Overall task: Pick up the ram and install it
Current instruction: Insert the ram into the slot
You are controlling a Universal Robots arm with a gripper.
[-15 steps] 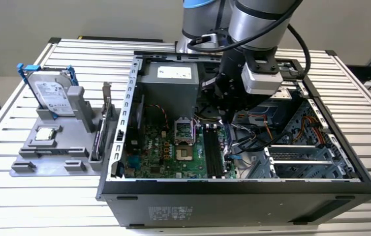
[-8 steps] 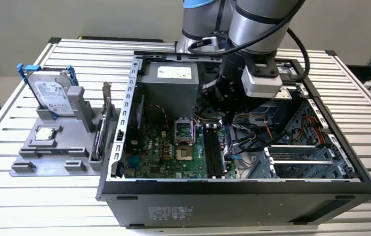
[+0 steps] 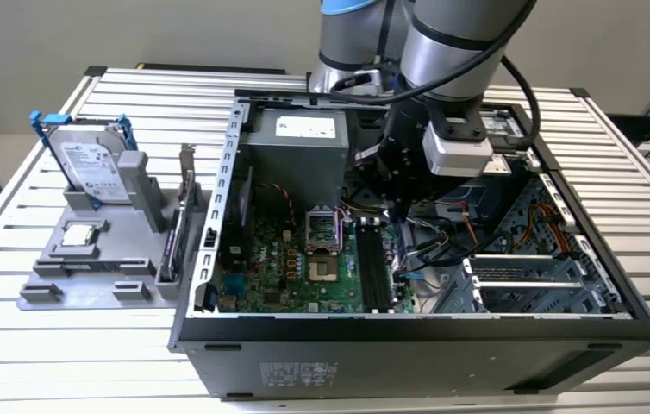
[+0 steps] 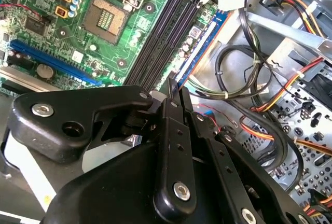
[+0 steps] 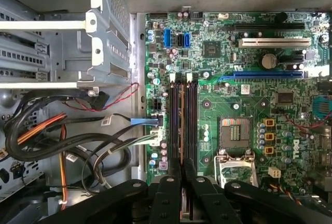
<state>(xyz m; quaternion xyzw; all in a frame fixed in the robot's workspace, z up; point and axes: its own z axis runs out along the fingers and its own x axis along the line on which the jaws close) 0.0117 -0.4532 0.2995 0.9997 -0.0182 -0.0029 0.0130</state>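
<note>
Your pincer (image 5: pixel 181 175) grips the ram (image 5: pixel 181 130) edge-on, holding it inside the open computer case (image 3: pixel 204 250) directly over the black memory slots (image 5: pixel 191 117) of the motherboard (image 5: pixel 244 115).

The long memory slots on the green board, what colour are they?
The memory slots are black with white end clips, clearest in the first wrist view.

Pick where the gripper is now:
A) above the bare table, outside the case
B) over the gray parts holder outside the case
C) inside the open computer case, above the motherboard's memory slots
C: in the exterior view the gripper hangs inside the computer case, directly over the black memory slots on the green motherboard.
</note>
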